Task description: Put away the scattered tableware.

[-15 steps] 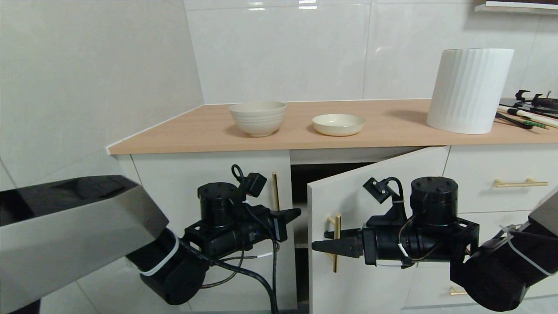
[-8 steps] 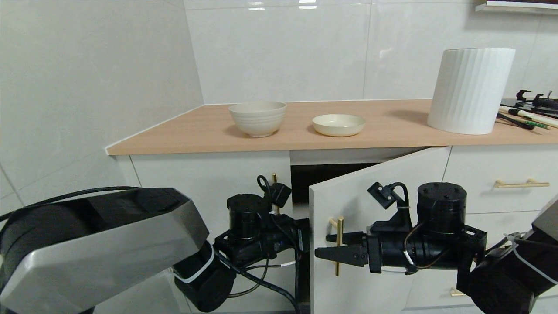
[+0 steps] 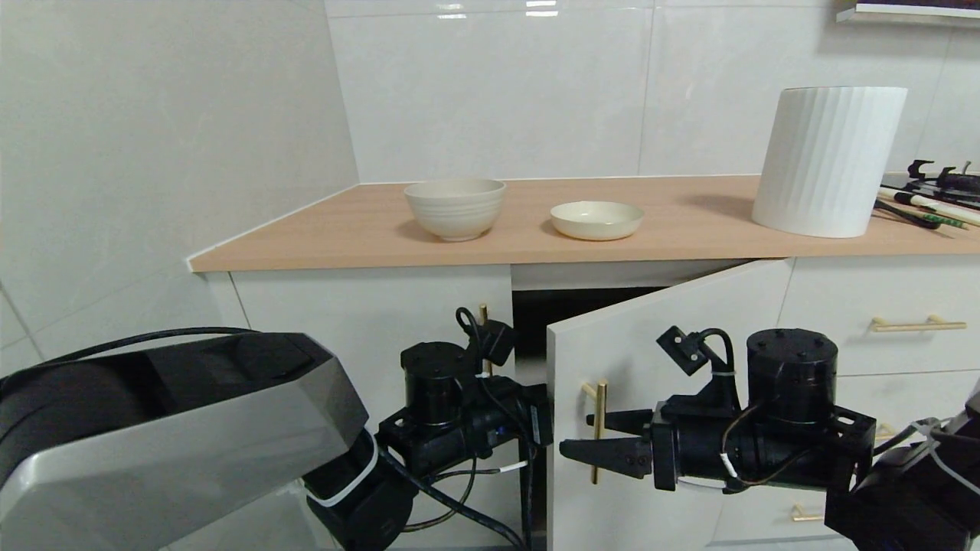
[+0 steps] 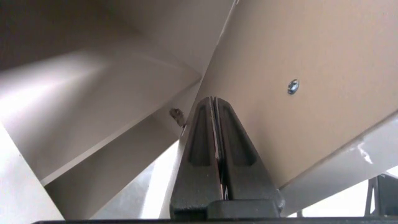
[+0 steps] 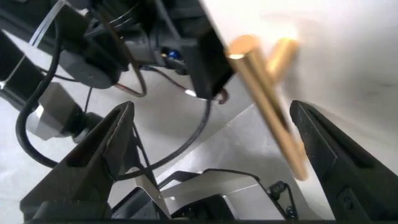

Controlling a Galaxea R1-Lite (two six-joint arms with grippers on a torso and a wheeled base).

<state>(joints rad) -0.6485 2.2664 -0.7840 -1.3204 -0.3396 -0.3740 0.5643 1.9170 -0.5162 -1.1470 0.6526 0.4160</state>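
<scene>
Wooden counter (image 3: 344,237) holds everything you have to clear, so by my reading nothing is put away yet. The bowl (image 3: 454,208) sits at about 12 o'clock in the head view, and the shallow dish (image 3: 597,220) stands at the bowl's 3 o'clock, near it but apart.

What you do have is the cupboard door (image 3: 674,337), ajar below the dish with a dark gap at its 9 o'clock edge. It looks too narrow to pass a bowl through, so I'd judge the opening step only half done. After that comes both pick-ups.

Your right gripper (image 3: 574,435) is spread wide, its two fingers straddling the brass handle (image 3: 599,428) without clamping it. Your left gripper (image 4: 214,109) has its fingers pressed together on nothing and is poked into the gap behind the door's free edge.

Counted:
- one bowl
- one dish
- one ribbed white canister (image 3: 831,159) at 2 o'clock
- a cluster of utensils (image 3: 930,207) at the canister's 3 o'clock, too crowded to number
- one door ajar
- two grippers
</scene>
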